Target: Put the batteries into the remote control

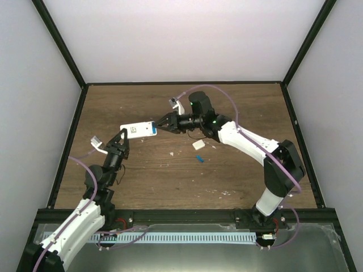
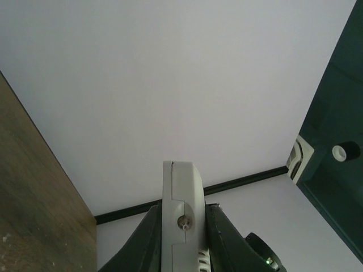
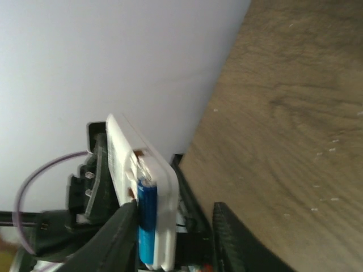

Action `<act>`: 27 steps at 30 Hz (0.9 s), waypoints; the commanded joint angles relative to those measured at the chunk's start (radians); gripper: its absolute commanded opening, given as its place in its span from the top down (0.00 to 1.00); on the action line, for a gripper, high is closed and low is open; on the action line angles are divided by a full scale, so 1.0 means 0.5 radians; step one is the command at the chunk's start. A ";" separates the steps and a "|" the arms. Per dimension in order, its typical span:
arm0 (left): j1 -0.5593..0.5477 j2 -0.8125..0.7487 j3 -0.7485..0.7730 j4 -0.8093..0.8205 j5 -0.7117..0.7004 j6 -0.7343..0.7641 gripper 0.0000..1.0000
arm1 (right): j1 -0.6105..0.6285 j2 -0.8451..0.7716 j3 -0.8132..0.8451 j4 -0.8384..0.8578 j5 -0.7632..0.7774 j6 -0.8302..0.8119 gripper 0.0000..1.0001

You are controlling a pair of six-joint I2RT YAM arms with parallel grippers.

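Observation:
My left gripper (image 1: 122, 137) is shut on the white remote control (image 1: 138, 130) and holds it above the table. In the left wrist view the remote (image 2: 181, 204) stands edge-on between the fingers. My right gripper (image 1: 161, 124) is open at the remote's right end. In the right wrist view the remote's open compartment (image 3: 136, 181) holds one blue battery (image 3: 146, 224), which lies against the left finger (image 3: 110, 241); the other finger (image 3: 238, 243) stands apart. A second blue battery (image 1: 200, 159) lies on the table.
A small white piece (image 1: 198, 145) lies on the wooden table (image 1: 238, 113) below the right gripper, with pale specks around it. White walls with black frame rails enclose the table on three sides.

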 commanded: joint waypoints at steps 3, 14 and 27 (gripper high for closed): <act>0.012 -0.068 -0.009 -0.005 -0.107 0.031 1.00 | 0.005 -0.191 0.168 -0.422 0.323 -0.312 0.58; 0.022 0.103 0.121 -0.181 -0.027 0.042 1.00 | -0.063 -0.385 -0.072 -1.105 1.205 -0.828 0.48; 0.025 0.278 0.208 -0.197 0.048 0.031 1.00 | -0.064 -0.241 -0.570 -1.126 1.741 -0.974 0.53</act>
